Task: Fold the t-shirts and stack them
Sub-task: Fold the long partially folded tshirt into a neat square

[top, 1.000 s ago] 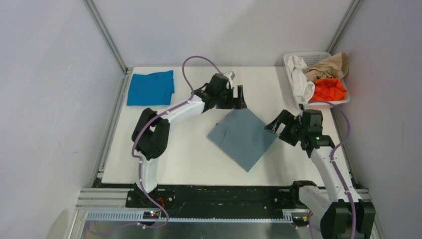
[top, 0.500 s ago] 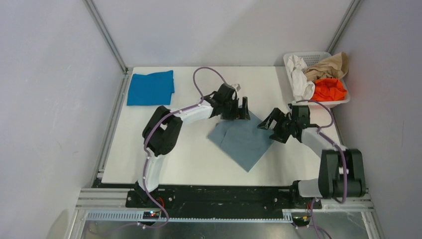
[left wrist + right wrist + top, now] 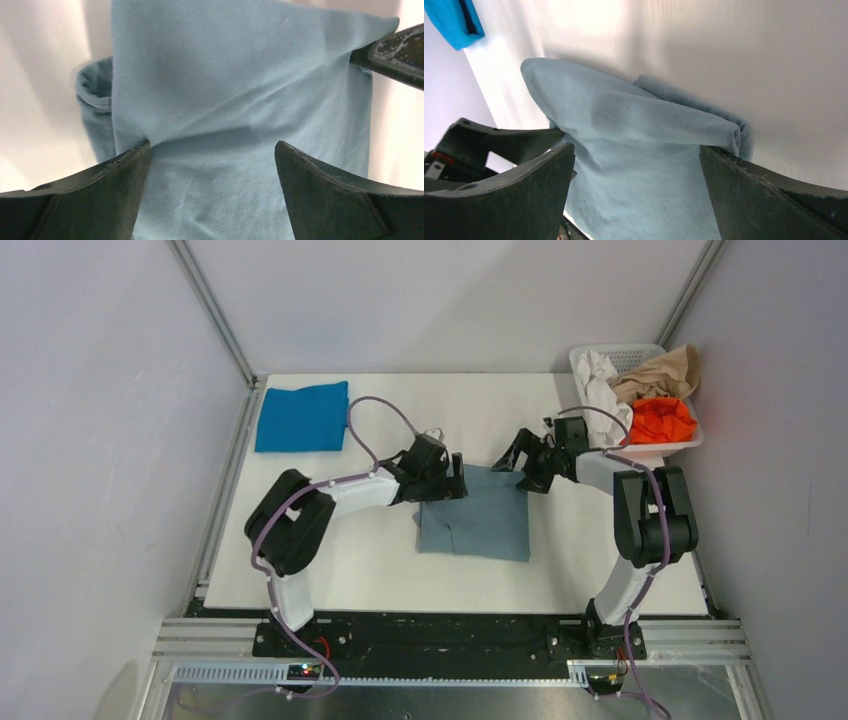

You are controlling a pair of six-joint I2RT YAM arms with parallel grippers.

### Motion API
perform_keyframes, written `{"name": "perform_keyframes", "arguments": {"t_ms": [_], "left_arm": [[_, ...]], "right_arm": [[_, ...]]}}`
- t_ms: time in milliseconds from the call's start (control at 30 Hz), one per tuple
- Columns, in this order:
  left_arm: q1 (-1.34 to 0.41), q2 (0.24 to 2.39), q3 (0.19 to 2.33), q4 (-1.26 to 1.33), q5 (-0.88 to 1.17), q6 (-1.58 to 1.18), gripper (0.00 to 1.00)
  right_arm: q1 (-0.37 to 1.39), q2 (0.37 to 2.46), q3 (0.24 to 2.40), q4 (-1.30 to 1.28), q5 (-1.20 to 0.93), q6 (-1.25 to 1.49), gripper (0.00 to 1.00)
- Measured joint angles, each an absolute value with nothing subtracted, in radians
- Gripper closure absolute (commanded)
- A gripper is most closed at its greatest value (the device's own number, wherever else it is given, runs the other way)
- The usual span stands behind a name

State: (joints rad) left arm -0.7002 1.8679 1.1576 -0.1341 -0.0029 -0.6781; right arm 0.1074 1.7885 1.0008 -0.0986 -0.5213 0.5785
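Observation:
The dusty grey-blue t-shirt (image 3: 475,527) lies folded into a rough square at mid-table; its neck label is hidden. My left gripper (image 3: 456,480) is open at the shirt's far left corner, its jaws wide apart over the cloth (image 3: 225,90). My right gripper (image 3: 520,462) is open at the shirt's far right corner, jaws spread over the cloth (image 3: 634,130). Neither pinches the fabric. The brighter blue t-shirt (image 3: 302,417) lies folded at the far left corner of the table and also shows in the right wrist view (image 3: 451,20).
A white basket (image 3: 622,348) at the far right corner holds white, tan and orange cloths. The white table (image 3: 350,565) is walled by grey panels on the left, back and right. The right finger (image 3: 397,50) shows in the left wrist view.
The grey-blue shirt turned from a diamond to a square and shifted slightly left. The left gripper came nearer and left, the right gripper went farther and left; both now sit on its far corners.

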Motion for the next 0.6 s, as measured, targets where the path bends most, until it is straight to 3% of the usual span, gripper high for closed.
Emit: {"name": "perform_keyframes", "arguments": {"t_ms": [233, 400, 600], "left_arm": [[-0.697, 1.782, 1.139, -0.187, -0.101, -0.663, 0.00], [-0.695, 1.575, 1.023, -0.197, -0.133, -0.664, 0.00], [-0.696, 1.367, 0.792, -0.194, -0.081, -0.686, 0.04]], "right_arm": [[0.143, 1.765, 1.141, -0.289, -0.342, 0.524, 0.01], [0.209, 1.563, 1.203, -0.390, -0.176, 0.487, 0.00], [0.326, 1.227, 0.959, -0.443, -0.098, 0.503, 0.06]]}}
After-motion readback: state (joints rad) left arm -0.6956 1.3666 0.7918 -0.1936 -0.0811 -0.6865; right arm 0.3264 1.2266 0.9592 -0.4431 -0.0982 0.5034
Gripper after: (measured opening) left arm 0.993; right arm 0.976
